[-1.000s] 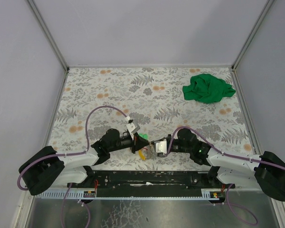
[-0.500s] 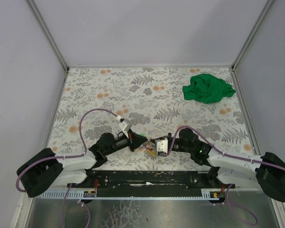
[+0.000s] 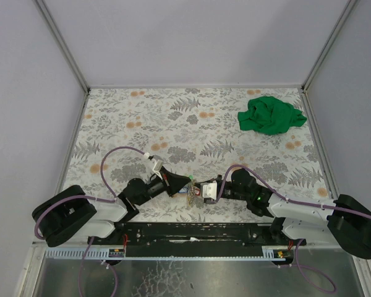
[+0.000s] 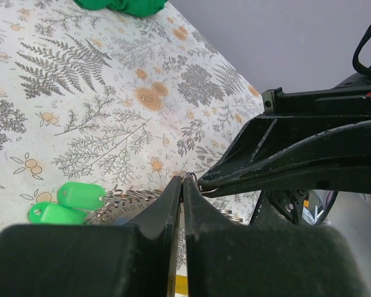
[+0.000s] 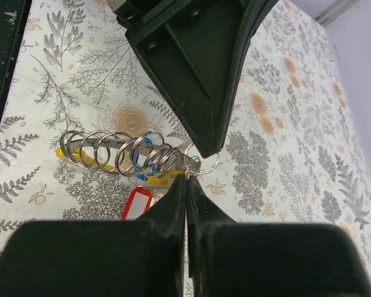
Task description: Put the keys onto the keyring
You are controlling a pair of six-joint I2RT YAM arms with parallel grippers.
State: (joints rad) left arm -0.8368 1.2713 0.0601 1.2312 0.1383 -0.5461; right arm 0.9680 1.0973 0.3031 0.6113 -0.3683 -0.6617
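Green cloth (image 3: 271,115) lies far right, well apart from the keyring (image 5: 154,159).

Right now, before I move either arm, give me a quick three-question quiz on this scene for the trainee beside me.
1. True or false: the left gripper and the right gripper both stand open.
2. What colour are the two plastic tags in the left wrist view? A red, B green, C blue.
3. Fill in, by the robot's sides: the green cloth lies near the table's far ___ corner.

Key:
1. False. Both are shut, tips meeting at the keyring.
2. B.
3. Right.
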